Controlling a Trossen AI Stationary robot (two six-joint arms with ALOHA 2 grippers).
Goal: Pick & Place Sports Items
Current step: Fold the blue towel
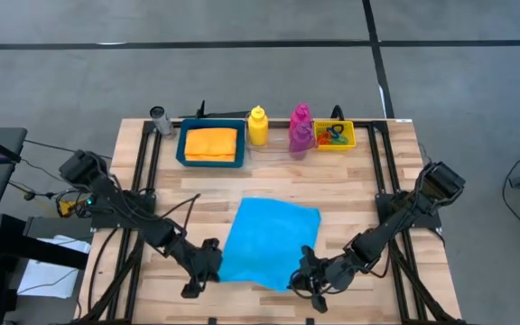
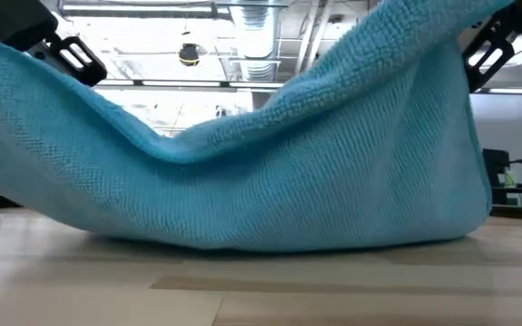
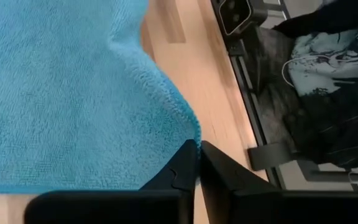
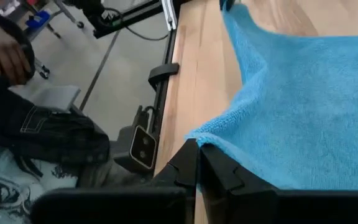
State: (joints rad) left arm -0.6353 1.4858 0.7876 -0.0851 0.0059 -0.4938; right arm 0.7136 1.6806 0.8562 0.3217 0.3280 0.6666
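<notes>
Both tools clamped on the cyan cloth's near corners.
Left tool (image 1: pixel 208 262) and right tool (image 1: pixel 303 271) lift corners of the cyan cloth (image 1: pixel 269 240), which sags onto the table (image 1: pixel 359 194) at lower centre of frame.

Cyan cloth (image 2: pixel 270 172) is fuzzy looped terry, totally matt. Table (image 1: pixel 269 177) is pale planked wood with a smooth satin finish. Bottles (image 1: pixel 258 126) look like shiny plastic, and the gripper fingers (image 3: pixel 179 174) are matt black plastic.

Elastic rings (image 1: pixel 335 135) in yellow bin (image 1: pixel 348 143) too small to count
</notes>
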